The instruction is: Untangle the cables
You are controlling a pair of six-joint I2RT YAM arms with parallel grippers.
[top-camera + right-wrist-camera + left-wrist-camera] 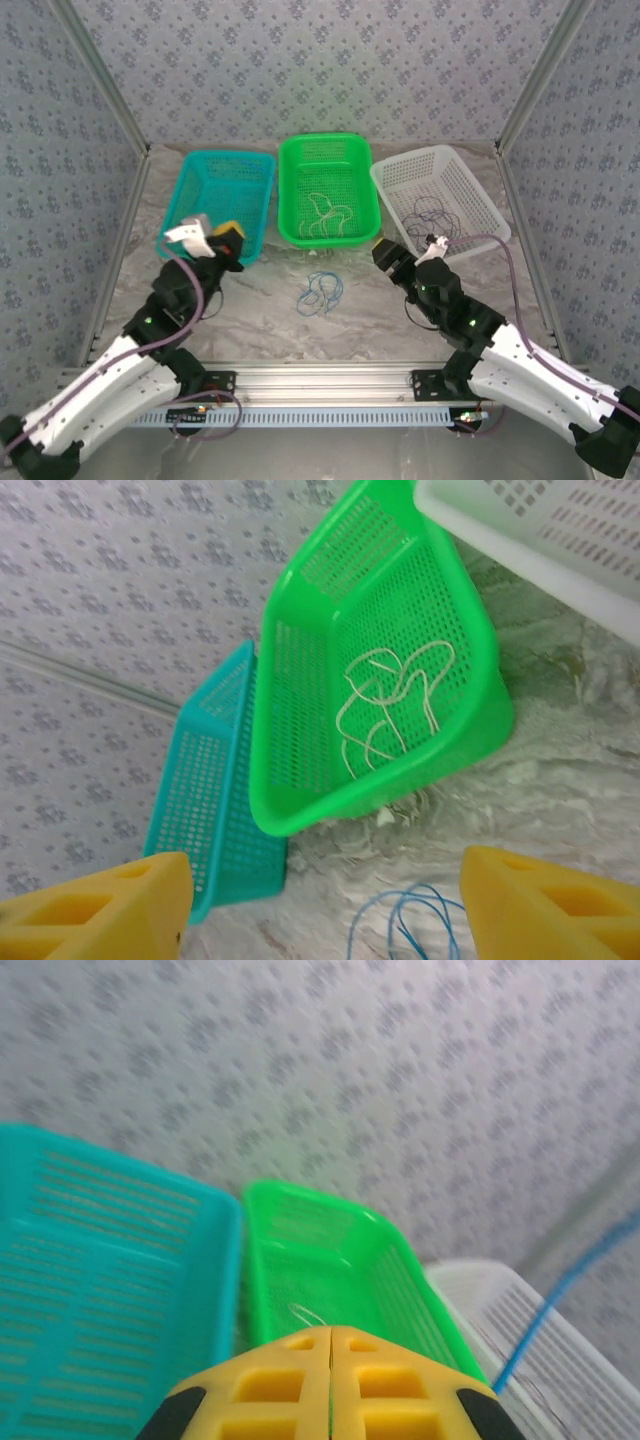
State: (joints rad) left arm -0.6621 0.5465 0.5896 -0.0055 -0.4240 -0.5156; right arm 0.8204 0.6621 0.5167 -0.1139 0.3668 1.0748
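Blue cable (322, 290) lies in loose overlapping loops mid-table, just before the green basket (326, 139). That basket holds the cream cable (328, 213), and the dark cable (432, 213) sits in the white basket (480, 190). Right gripper (320, 900) is released and near the blue loops. Left gripper (330, 1350) is clenched, and we see nothing in it. Our worry is that pinching two crossed strands at once could tighten the tangle.

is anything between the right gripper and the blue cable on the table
Nothing visible does. The blue cable lies on bare table just left of the open right gripper; the green basket sits behind that path, not across it.
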